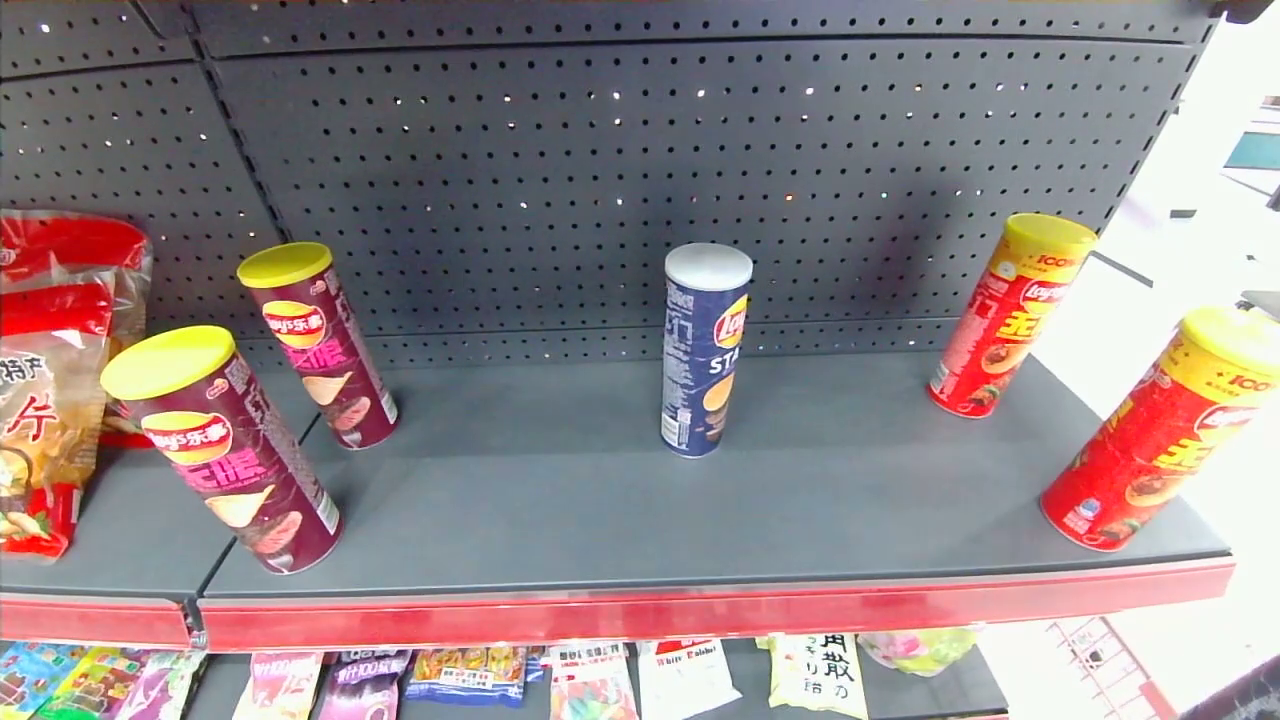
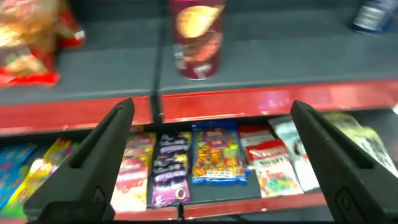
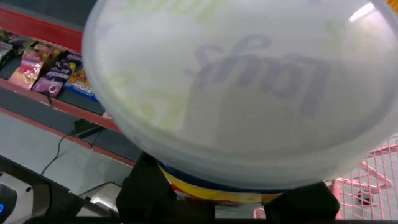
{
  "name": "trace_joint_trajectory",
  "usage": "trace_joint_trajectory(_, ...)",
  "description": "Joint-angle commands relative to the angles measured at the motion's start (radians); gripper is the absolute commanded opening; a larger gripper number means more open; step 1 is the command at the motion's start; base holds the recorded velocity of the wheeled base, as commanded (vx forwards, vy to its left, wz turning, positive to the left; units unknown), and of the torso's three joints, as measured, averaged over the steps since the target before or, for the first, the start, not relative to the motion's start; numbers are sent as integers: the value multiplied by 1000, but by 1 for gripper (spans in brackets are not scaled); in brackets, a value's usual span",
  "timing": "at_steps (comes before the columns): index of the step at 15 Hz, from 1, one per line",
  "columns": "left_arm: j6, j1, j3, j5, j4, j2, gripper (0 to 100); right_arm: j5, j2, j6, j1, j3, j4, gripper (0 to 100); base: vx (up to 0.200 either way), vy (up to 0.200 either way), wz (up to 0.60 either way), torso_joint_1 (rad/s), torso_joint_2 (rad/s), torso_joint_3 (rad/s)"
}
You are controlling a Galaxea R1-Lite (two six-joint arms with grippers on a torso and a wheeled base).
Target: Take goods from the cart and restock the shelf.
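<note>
The grey shelf board (image 1: 560, 500) carries two maroon chip cans (image 1: 220, 445) (image 1: 318, 340) at the left, a blue chip can (image 1: 704, 350) in the middle and two red chip cans (image 1: 1010, 312) (image 1: 1165, 430) at the right. My left gripper (image 2: 211, 107) is open with nothing in it, in front of the shelf's red front edge (image 2: 261, 102), just below the front maroon can (image 2: 198, 37). My right gripper (image 3: 224, 199) is shut on a chip can with a clear plastic lid (image 3: 249, 87) and a dark blue body with a yellow and red logo, its dark fingers (image 3: 146, 193) on either side.
Red snack bags (image 1: 50, 380) stand at the shelf's left end. Several flat snack packets (image 2: 214, 155) fill the lower shelf. The board between the cans is bare. A pink wire cart (image 3: 373, 180) shows beside the held can, over a grey floor with a cable.
</note>
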Motion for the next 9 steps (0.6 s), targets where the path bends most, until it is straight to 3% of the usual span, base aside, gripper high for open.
trace_joint_trajectory(1,12,0,-1,-28,-4,4,100,-28,-179,0,-14,94,9,0,0,0,0,0,0,0)
trace_joint_trajectory(3,24,0,-1,-42,-4,2,100,-84,-187,4,-26,98,7,0,0,0,0,0,0,0)
trace_joint_trajectory(9,22,-1,-1,-42,-2,8,100,-121,-226,4,-51,141,9,0,0,0,0,0,0,0)
